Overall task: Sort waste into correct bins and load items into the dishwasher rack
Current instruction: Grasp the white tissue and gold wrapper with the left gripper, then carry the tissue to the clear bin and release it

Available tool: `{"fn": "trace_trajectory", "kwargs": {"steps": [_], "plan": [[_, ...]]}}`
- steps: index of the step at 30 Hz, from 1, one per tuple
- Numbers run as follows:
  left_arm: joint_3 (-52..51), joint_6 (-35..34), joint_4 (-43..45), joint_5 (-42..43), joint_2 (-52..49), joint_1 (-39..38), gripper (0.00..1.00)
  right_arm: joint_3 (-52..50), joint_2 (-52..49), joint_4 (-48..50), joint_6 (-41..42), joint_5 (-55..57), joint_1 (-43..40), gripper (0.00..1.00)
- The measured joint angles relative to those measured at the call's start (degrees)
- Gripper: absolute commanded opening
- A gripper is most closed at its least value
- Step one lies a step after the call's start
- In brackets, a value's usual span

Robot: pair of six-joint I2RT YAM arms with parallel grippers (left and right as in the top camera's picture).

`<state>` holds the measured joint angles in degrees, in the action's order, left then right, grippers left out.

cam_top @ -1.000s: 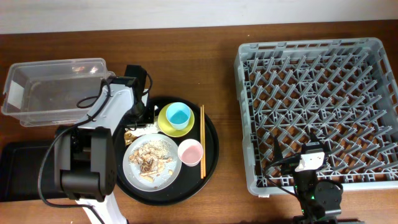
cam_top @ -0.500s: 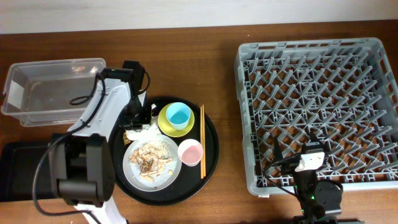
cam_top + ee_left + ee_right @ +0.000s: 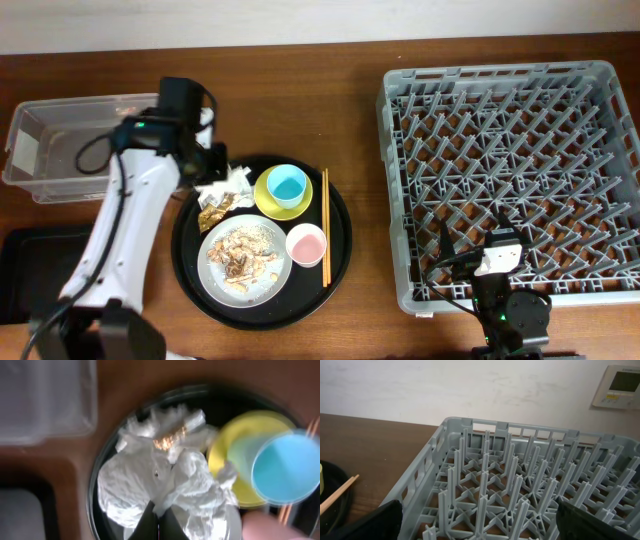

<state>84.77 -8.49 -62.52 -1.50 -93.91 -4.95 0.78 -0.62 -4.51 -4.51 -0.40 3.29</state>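
Observation:
My left gripper (image 3: 213, 178) is shut on a crumpled white paper wrapper (image 3: 228, 182) and holds it over the left rim of the round tray, beside the clear tub (image 3: 80, 145). In the left wrist view the fingers (image 3: 150, 520) pinch the wrapper (image 3: 165, 470). A tan wrapper (image 3: 212, 208) lies on the tray. The plate (image 3: 245, 262) holds food scraps. The blue cup (image 3: 287, 185) stands on the yellow saucer (image 3: 268, 200). The pink cup (image 3: 306, 244) and chopsticks (image 3: 324, 225) are beside them. My right gripper (image 3: 478, 238) is open and empty over the rack (image 3: 510, 120).
The round black serving tray (image 3: 335, 250) holds the dishes. The shallow black tray bin (image 3: 30, 270) lies at the front left. The right wrist view shows the rack's pegs (image 3: 520, 475) between the fingers and a chopstick tip (image 3: 337, 492) at the left.
My left gripper has moved left and back from the tray's upper-left part towards the clear tub, lifting the white wrapper with it. The right arm has not moved.

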Motion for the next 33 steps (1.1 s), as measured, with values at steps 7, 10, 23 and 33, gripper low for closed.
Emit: {"fn": "trace_trajectory", "kwargs": {"steps": [7, 10, 23, 33], "plan": [[0.22, -4.76, 19.52, -0.02, 1.14, 10.47, 0.01, 0.00, 0.00, 0.00, -0.02, 0.00, 0.00, 0.98], [0.20, -6.78, 25.62, -1.84, 1.14, 14.95, 0.01, 0.00, 0.00, 0.02, 0.00, 0.02, 0.00, 0.98], [0.20, -8.41, 28.92, -6.12, -4.98, 22.34, 0.99, 0.00, 0.00, 0.00, -0.02, 0.00, 0.00, 0.98], [0.20, -6.32, 18.69, 24.72, -4.28, 22.27, 0.99, 0.00, 0.00, 0.00, 0.00, 0.02, 0.00, 0.98]]}}
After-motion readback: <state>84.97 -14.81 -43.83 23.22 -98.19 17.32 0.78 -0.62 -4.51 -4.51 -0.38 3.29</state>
